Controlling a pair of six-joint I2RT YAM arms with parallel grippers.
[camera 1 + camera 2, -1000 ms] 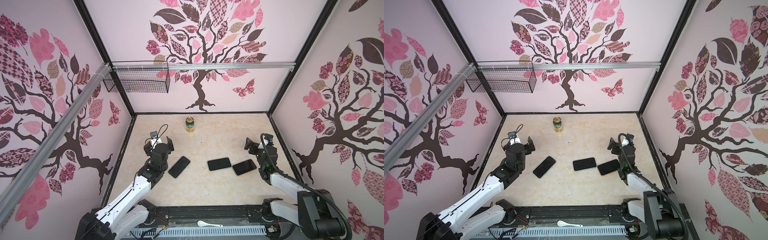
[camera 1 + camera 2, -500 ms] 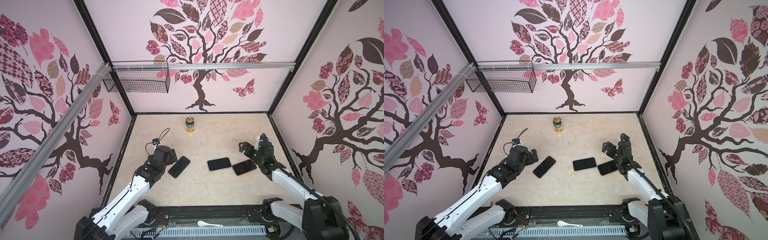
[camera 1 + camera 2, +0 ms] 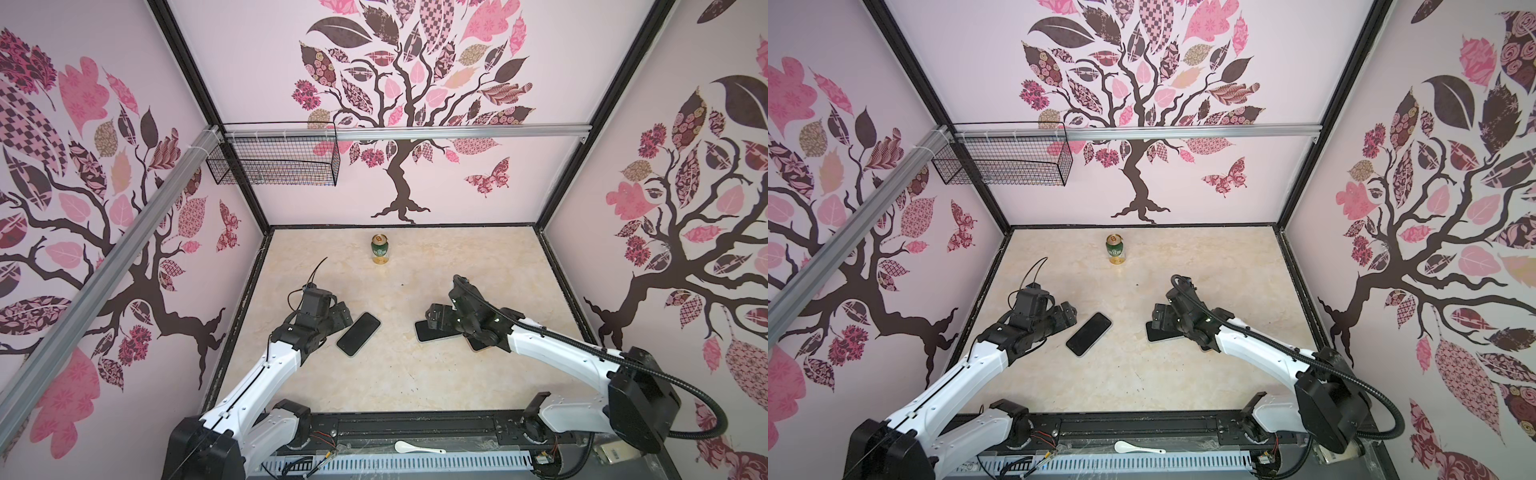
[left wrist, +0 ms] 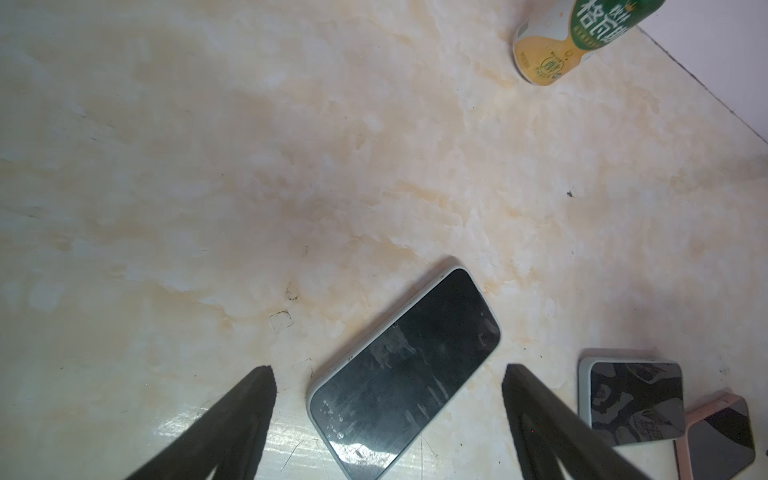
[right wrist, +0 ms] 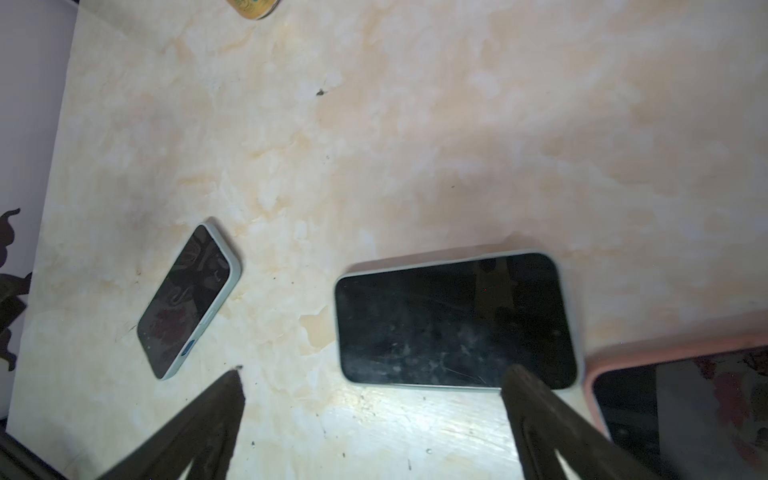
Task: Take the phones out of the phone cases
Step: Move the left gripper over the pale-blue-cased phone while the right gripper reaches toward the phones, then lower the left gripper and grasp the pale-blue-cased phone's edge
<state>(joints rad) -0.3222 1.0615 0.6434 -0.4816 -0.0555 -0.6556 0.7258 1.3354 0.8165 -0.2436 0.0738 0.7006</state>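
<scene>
Above counter [image 3: 395,374], held left pincer [image 4: 387,369] and right pincer [image 5: 372,369] open, empty; best squared across long edges of cased phone [image 4: 405,374] before closing.

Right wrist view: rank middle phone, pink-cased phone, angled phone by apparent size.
1. Middle phone, close to the camera.
2. Pink-cased phone, cropped by the frame, so unsure against the first.
3. Angled phone, clearly smallest, farther off.

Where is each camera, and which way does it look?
Both top views: high at the near edge, looking down at the table; left arm, left tool, right arm, right tool show.
Left wrist: on the left arm, facing the left phone; its fingers show.
Right wrist: on the right arm, over the middle phone; its fingers show.
Shared: all show the can.
</scene>
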